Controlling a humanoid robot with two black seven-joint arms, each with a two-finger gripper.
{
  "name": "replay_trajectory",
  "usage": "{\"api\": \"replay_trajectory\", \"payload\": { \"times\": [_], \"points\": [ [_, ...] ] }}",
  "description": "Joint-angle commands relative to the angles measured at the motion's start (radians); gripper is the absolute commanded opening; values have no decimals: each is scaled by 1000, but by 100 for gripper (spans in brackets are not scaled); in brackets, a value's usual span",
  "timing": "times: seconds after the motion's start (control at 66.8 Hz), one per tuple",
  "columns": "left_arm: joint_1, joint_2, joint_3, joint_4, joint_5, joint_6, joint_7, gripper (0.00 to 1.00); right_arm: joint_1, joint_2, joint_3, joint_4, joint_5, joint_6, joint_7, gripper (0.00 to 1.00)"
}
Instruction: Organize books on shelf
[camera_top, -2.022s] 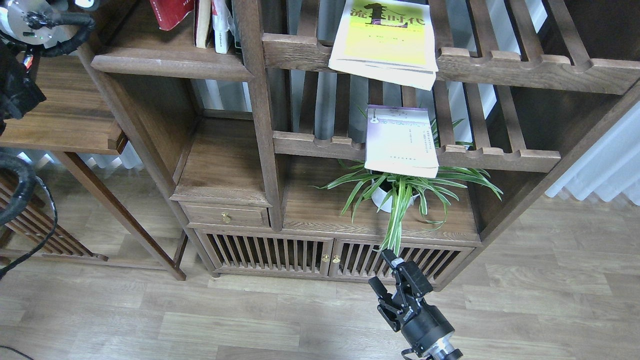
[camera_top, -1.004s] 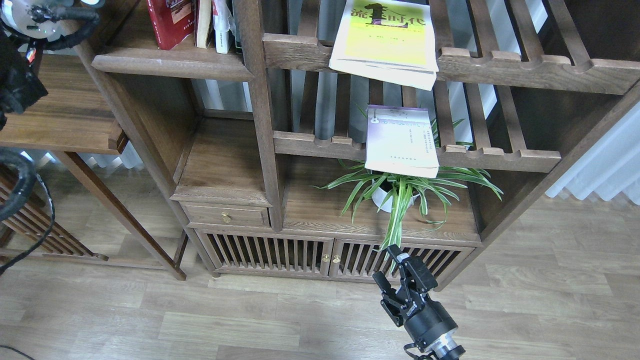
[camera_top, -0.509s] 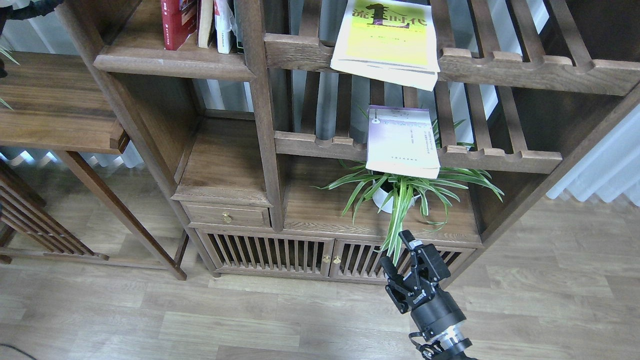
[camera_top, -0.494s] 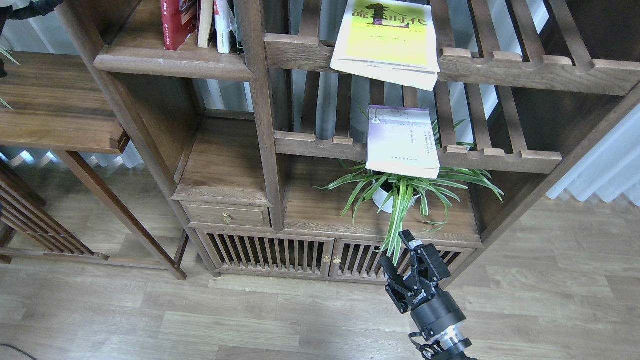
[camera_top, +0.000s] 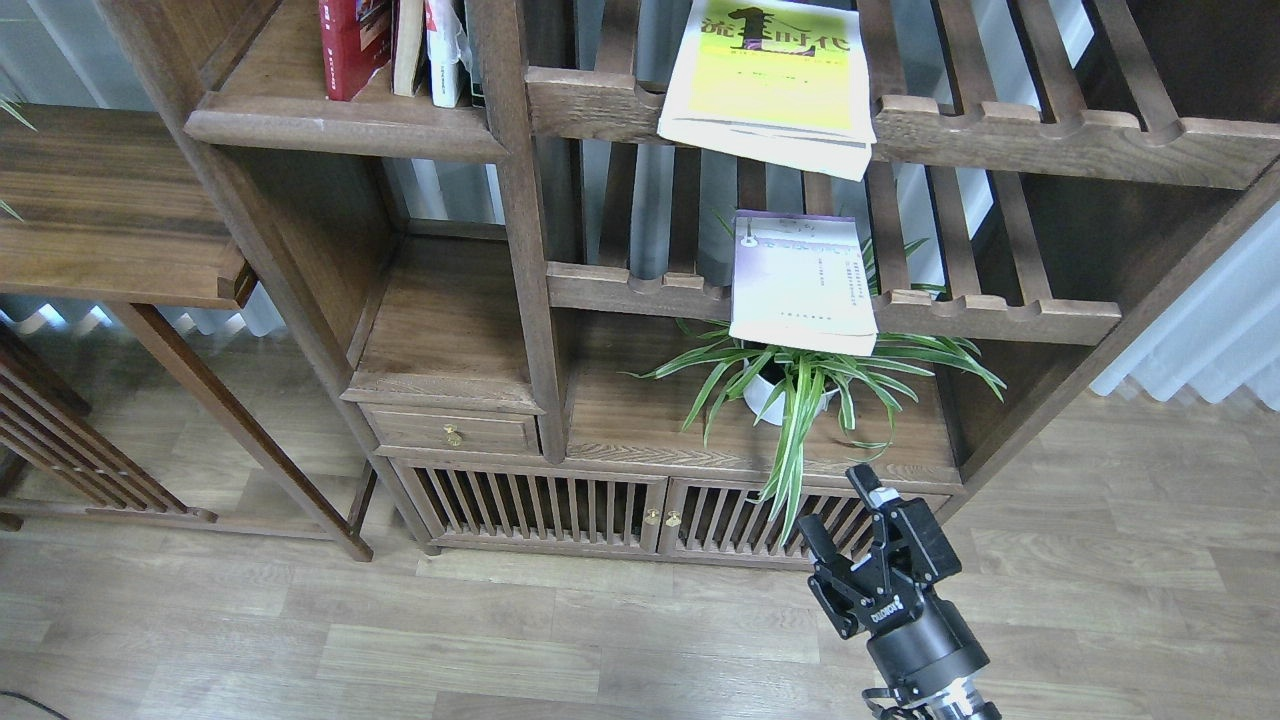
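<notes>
The right black two-finger gripper (camera_top: 838, 506) hangs low with fingers spread and empty. Well above it, a pale lavender-white paperback with a purple top strip (camera_top: 803, 284) lies flat on a slatted rack. Higher still lies a yellow-green paperback with black characters (camera_top: 770, 80). Far up-left, a dark red paperback (camera_top: 352, 42) stands upright on the solid dark-brown wooden shelf (camera_top: 340, 125).

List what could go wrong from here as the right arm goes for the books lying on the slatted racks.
1. The yellow-green book overhangs its rack's front rail; a nudge might tip it off.
2. The lavender book also overhangs, directly above the spider plant, so it could drop onto it.
3. The open right gripper sits beside the hanging leaves and may snag them when rising.
</notes>
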Motion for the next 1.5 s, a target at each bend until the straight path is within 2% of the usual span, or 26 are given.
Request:
{"api": "replay_trajectory", "payload": {
  "times": [0.0, 0.165, 0.479, 0.764, 1.093, 1.273, 1.288, 1.348, 1.483],
  "points": [
    [146, 13, 9, 2, -11, -30, 10, 100, 22, 15, -1, 53, -10, 0, 4, 98],
    [308, -111, -5, 41, 25, -30, 24, 100, 90, 31, 0, 72, -33, 0, 10, 98],
    [443, -302, -115, 108, 80, -30, 30, 100, 152, 24, 33, 73, -48, 0, 10, 98],
    [451, -309, -132, 153, 91, -30, 41, 100, 231, 86, 34, 80, -94, -13, 12, 98],
    [471, -309, -176, 226, 92, -30, 41, 100, 352, 181, 34, 93, -139, -165, 15, 98],
    [514, -308, -227, 228, 111, -30, 41, 100, 419, 181, 36, 90, -165, -229, 47, 98],
    [524, -309, -239, 228, 120, -30, 41, 100, 445, 181, 39, 87, -167, -255, 66, 98],
    [528, -309, -242, 228, 124, -30, 41, 100, 481, 181, 40, 78, -170, -286, 92, 98],
    [528, -314, -246, 228, 124, -30, 41, 100, 538, 181, 49, 44, -190, -343, 132, 99]
  ]
}}
